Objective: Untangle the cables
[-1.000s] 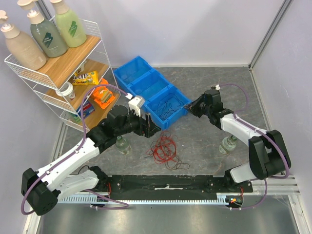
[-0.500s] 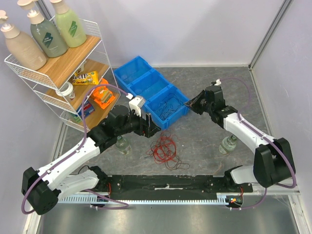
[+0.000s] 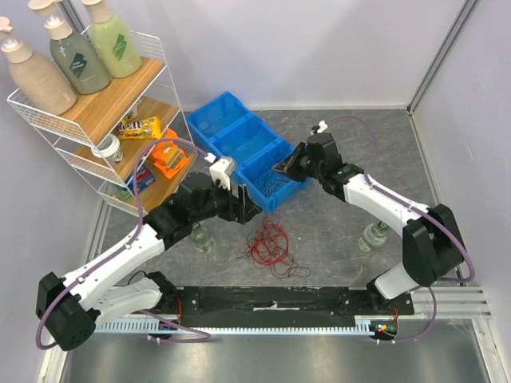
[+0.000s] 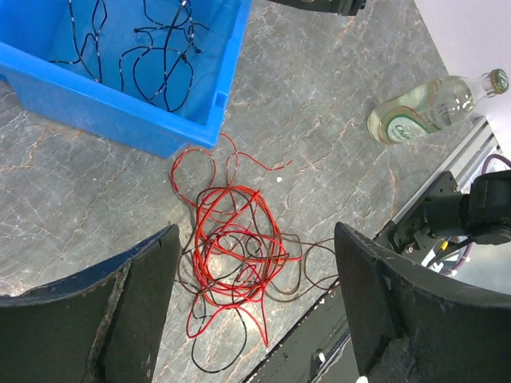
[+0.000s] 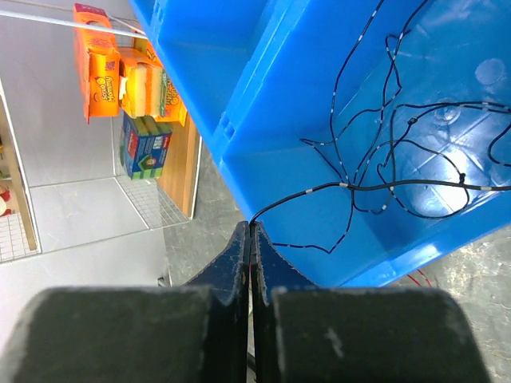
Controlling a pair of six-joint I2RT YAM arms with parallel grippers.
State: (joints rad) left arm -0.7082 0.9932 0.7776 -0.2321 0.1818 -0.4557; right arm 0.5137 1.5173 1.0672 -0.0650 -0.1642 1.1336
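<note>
Cables of hair-thin red and black wire (image 4: 235, 263) lie tangled beside a blue plastic bin (image 4: 120, 120), the left gripper (image 4: 257, 239) poised wide open above them, the right gripper (image 5: 251, 231) clamped on one thin black strand (image 5: 375, 186) over the bin, apparently sorting it.

Robotics lab test cell: plain white panels (image 3: 319, 48) are enclosing a grey desk (image 3: 327, 231); left arm (image 3: 120, 255) and right arm (image 3: 383, 203) are sitting bolted by an aluminium rail (image 3: 271, 325); wire shelf (image 3: 104, 108) is holding staged props.
</note>
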